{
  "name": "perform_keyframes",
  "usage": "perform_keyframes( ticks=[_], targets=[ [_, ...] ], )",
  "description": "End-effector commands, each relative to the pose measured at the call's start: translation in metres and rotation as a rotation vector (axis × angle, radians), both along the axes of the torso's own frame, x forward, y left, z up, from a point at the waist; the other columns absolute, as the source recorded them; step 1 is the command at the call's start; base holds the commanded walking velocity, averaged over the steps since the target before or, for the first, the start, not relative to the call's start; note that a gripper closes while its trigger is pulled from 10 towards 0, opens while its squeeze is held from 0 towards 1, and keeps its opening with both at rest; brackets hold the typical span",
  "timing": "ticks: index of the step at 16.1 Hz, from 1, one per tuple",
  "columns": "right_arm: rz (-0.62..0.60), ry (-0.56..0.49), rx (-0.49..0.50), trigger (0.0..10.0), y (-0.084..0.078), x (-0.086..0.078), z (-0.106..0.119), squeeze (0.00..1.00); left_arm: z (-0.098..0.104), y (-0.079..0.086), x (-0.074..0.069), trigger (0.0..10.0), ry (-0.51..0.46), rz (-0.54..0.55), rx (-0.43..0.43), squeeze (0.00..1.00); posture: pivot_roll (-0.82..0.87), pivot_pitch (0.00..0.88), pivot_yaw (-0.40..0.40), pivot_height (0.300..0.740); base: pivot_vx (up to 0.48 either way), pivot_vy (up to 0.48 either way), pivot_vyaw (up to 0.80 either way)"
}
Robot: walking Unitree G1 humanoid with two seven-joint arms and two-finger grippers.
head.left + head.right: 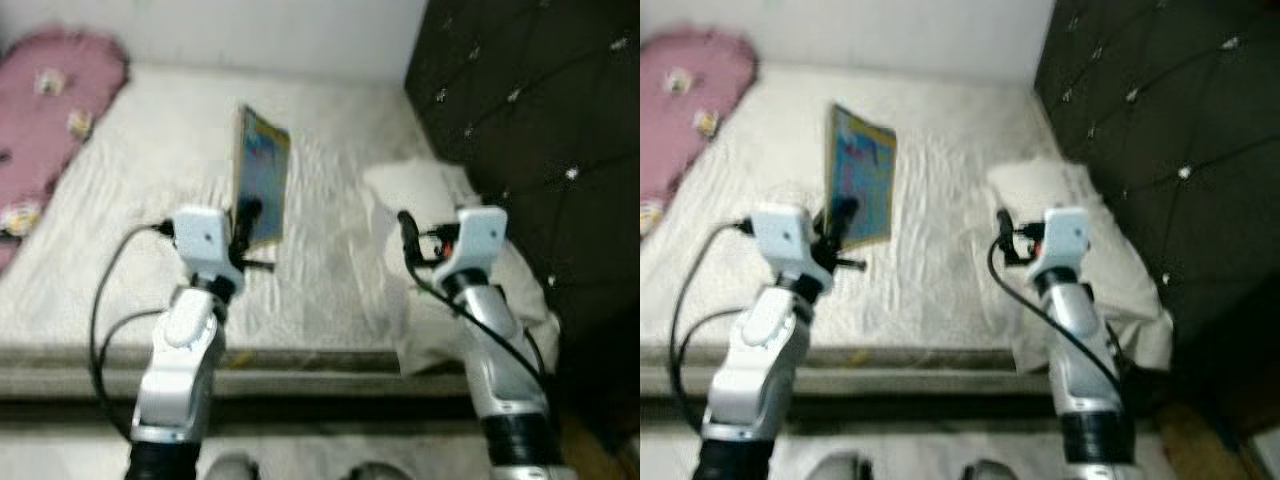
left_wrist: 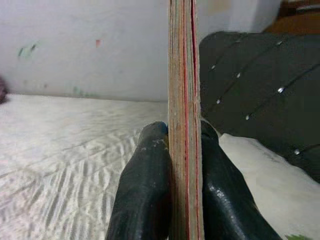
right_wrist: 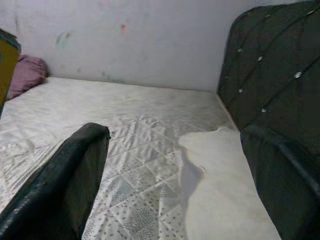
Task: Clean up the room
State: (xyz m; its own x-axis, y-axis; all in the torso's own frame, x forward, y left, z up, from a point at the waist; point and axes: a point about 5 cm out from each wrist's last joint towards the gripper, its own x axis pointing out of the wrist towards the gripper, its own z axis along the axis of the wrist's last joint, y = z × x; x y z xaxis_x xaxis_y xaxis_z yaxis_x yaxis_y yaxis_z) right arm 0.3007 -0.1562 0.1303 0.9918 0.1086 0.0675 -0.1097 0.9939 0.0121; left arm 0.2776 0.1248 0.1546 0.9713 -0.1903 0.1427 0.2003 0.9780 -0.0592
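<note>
A thin colourful book (image 1: 262,174) stands upright above the white mattress (image 1: 330,270), and my left gripper (image 1: 246,222) is shut on its lower edge. In the left wrist view the book's edge (image 2: 183,100) runs between the two black fingers (image 2: 145,190), which press on both sides. My right gripper (image 1: 405,232) hangs open over the mattress beside a white pillow (image 1: 420,190). The right wrist view shows its fingers (image 3: 70,175) spread wide with nothing between them.
A dark tufted headboard (image 1: 540,110) rises on the right. A pink blanket (image 1: 45,100) lies at the far left of the bed. The bed's front edge (image 1: 300,365) runs just before my arms. A white wall (image 1: 250,30) backs the bed.
</note>
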Motion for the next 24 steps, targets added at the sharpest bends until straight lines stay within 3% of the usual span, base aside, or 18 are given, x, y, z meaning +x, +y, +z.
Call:
perform_keyframes(
  ticks=[1,6,24],
  targets=[
    [-0.002,-0.012,0.006,10.0,0.0024,0.0001,0.0038,0.00,0.0091,0.0074,-0.0004,10.0,-0.048,0.035,0.007,0.00,-0.02,0.000,-0.079,0.740,0.000,0.000,0.00],
    [-0.001,-0.014,0.001,10.0,0.0027,-0.0009,0.0035,0.00,0.0131,0.0042,-0.0023,10.0,-0.077,-0.023,-0.006,0.00,-0.02,0.000,-0.076,0.740,0.056,0.000,0.00],
    [0.001,-0.014,0.001,10.0,0.0040,-0.0015,0.0033,0.00,0.0141,0.0026,-0.0034,10.0,-0.077,-0.046,-0.013,0.00,-0.02,0.000,-0.073,0.740,0.388,0.000,0.00]
  ],
)
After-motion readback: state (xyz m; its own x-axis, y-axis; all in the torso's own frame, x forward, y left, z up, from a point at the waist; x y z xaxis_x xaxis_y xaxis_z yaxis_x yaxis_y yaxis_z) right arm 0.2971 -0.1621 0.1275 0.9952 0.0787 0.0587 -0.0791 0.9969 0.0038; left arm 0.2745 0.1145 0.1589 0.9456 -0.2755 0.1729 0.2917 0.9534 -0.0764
